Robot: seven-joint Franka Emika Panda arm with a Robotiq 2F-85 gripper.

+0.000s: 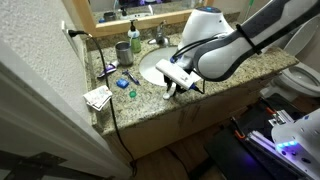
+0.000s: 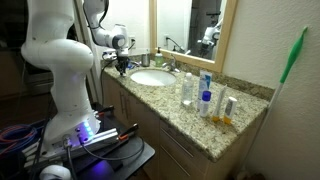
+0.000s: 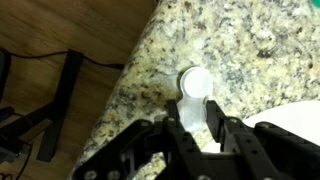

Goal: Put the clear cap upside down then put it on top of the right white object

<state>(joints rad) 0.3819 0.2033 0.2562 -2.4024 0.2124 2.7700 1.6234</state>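
In the wrist view my gripper (image 3: 193, 104) is shut on the clear cap (image 3: 195, 82). The cap's round end sticks out past the fingertips, just above the speckled granite counter (image 3: 250, 40) near its front edge. In both exterior views the gripper (image 1: 176, 89) (image 2: 122, 63) hangs low over the counter's front, beside the sink basin (image 1: 152, 68). The cap itself is small but can be made out in the first. I cannot pick out the right white object with any certainty in these views.
A crumpled white paper (image 1: 97, 97) and small blue items (image 1: 123, 85) lie on the counter beside the sink, with a silver cup (image 1: 122, 52) behind. Several bottles (image 2: 205, 98) stand at the counter's other end. The wooden floor (image 3: 60, 30) lies below the counter edge.
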